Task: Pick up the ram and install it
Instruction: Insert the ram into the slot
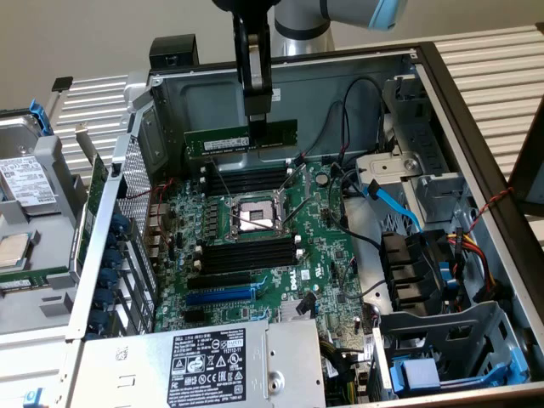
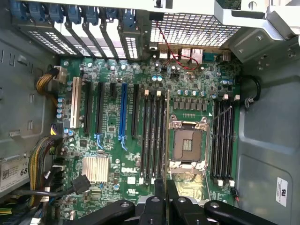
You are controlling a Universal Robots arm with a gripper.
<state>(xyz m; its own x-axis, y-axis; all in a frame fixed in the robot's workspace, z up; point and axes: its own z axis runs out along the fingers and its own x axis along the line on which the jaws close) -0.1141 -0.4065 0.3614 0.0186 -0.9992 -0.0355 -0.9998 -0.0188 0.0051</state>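
Upper centre, the gripper (image 1: 257,119) pinched the ram (image 1: 217,140) level over the motherboard (image 1: 323,246), probably lining it up with the memory slots (image 1: 251,255).

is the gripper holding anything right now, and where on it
Yes: the gripper is shut on the ram, pinching its upper long edge near the middle.

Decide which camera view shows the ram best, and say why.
The exterior view. There the ram hangs lengthwise in the gripper above the motherboard, its green face and white label facing the camera. The wrist view gives at most a thin dark edge between the fingers; I cannot tell whether that is the ram.
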